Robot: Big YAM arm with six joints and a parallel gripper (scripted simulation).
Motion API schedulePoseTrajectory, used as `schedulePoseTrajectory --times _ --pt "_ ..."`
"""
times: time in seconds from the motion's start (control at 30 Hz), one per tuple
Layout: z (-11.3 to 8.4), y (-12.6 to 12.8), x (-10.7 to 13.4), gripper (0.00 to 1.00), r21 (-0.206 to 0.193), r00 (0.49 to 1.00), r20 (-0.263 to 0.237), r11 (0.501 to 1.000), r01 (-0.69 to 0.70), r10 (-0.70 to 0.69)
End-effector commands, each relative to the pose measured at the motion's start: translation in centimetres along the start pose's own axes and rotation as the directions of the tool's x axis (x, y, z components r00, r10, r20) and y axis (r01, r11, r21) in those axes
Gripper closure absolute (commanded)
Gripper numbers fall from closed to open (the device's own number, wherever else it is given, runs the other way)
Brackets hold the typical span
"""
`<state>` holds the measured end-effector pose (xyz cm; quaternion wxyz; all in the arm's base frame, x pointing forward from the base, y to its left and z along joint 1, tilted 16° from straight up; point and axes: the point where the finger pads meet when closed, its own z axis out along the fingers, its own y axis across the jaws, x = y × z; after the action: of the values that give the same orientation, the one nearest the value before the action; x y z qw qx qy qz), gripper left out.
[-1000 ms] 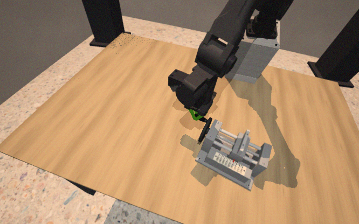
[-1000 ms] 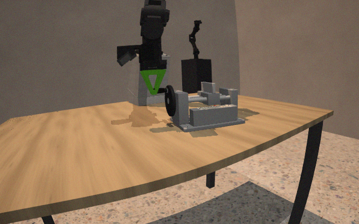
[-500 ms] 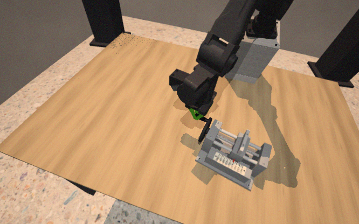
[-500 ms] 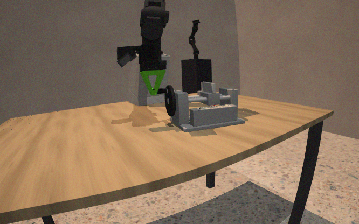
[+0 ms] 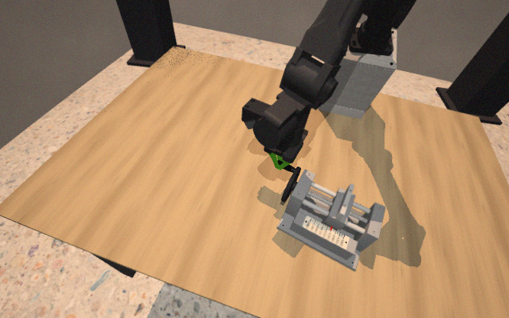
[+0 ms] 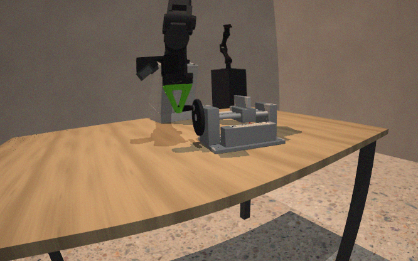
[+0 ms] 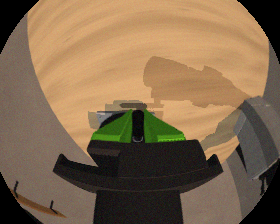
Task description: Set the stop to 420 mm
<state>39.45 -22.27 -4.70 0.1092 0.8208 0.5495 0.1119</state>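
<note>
A grey stop fixture [image 5: 351, 252] [image 6: 246, 134] stands on the wooden table [image 5: 130, 157] [image 6: 75, 168], right of centre. Its black handwheel [image 5: 290, 185] [image 6: 198, 117] is at the end facing the arm. The grey stop block [image 5: 344, 202] [image 6: 243, 109] sits midway along the rails. A white scale with a red marker [image 5: 331, 228] runs along the front. My gripper [image 5: 283, 165] [image 6: 179, 108] [image 7: 138, 113], with green fingers, is shut on the handwheel's crank handle [image 5: 289, 168] [image 6: 188, 107] near the top of the wheel. In the wrist view the handle shows between the fingers, and the fixture [image 7: 118, 107] peeks out beyond them.
The arm's grey base block [image 5: 363, 82] [image 6: 166, 110] stands at the table's back edge. Black pillars [image 5: 146, 27] [image 5: 490, 66] stand off the table's back corners. A black stand with a small arm [image 6: 228, 85] is behind the fixture.
</note>
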Motion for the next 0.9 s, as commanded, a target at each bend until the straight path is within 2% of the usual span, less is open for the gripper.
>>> schedulePoseTrajectory --times 0.0,0.2,0.23,0.3,0.47,0.67,0.7,0.87 --pt "1.0 -2.1 -0.2 0.94 0.040 1.000 -0.006 0.999 0.003 -0.002" --pt "1.6 -2.1 0.0 0.94 0.034 1.000 -0.006 0.999 0.008 -0.008" --pt "1.8 -2.4 0.1 0.94 0.046 1.000 -0.009 0.999 0.008 -0.008" --pt "2.0 -2.2 0.1 0.94 0.034 1.000 -0.007 0.999 0.011 -0.011" --pt "2.2 -2.7 0.2 0.94 0.054 1.000 -0.009 0.999 0.011 -0.010" --pt "3.1 -1.9 0.6 0.94 0.033 1.000 -0.008 0.999 0.013 -0.013" --pt "3.3 -1.1 0.5 0.94 0.021 1.000 -0.005 1.000 0.011 -0.011" --pt "4.0 -1.0 0.5 0.94 0.021 1.000 -0.004 1.000 0.004 -0.003"
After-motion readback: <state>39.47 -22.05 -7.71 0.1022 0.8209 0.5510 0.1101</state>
